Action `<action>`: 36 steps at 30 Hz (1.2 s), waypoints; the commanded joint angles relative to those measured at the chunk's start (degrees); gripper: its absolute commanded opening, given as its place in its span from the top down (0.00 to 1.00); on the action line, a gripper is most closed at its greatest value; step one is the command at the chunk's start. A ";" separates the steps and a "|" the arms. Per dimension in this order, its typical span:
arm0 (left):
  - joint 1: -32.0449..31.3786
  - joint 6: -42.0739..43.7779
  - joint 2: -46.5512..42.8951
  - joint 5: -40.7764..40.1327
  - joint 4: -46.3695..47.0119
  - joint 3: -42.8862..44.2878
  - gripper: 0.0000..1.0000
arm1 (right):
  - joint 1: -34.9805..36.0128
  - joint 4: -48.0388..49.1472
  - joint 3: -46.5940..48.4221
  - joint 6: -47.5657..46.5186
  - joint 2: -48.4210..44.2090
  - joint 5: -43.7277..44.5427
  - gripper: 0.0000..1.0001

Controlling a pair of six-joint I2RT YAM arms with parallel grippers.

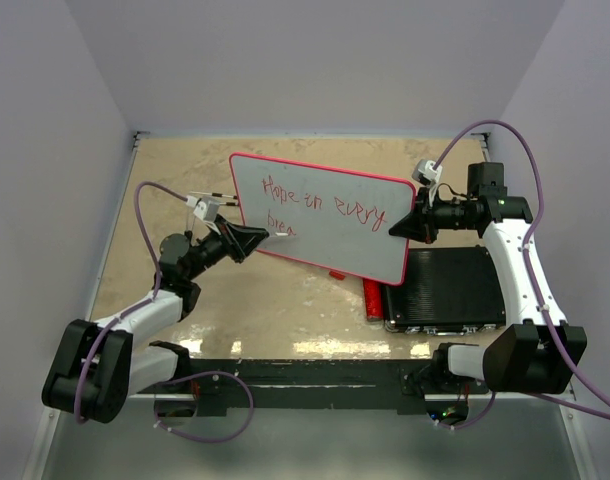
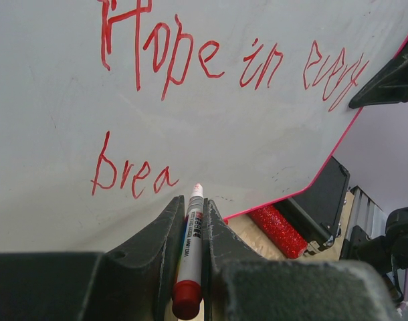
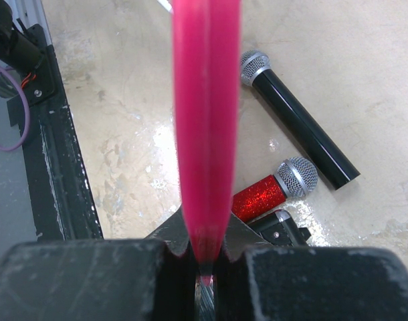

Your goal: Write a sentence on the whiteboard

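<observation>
The whiteboard [image 1: 335, 225] is held tilted above the table, its thin red frame edge-on in the right wrist view [image 3: 205, 120]. My right gripper [image 1: 400, 225] [image 3: 205, 257] is shut on its right edge. The sentence [image 1: 320, 205] [image 2: 224, 63] reads "Hope in every" in red, with "brea" on a second line. My left gripper [image 1: 273, 236] [image 2: 194, 204] is shut on a white marker with a red end [image 2: 192, 247]. The marker's tip sits just right of the "a" at the board's surface; I cannot tell whether it touches.
A black ribbed case [image 1: 450, 288] [image 2: 321, 200] lies under the board's right side. A red glitter microphone [image 1: 373, 298] [image 3: 267, 194] lies beside it, and a black microphone [image 3: 301, 130] lies beneath the board. A black rail [image 1: 315, 385] runs along the near edge.
</observation>
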 commanded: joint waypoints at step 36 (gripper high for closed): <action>0.31 3.28 -3.44 -2.83 0.09 -1.10 1.00 | 0.52 0.45 -0.02 -0.71 -1.73 -0.87 1.00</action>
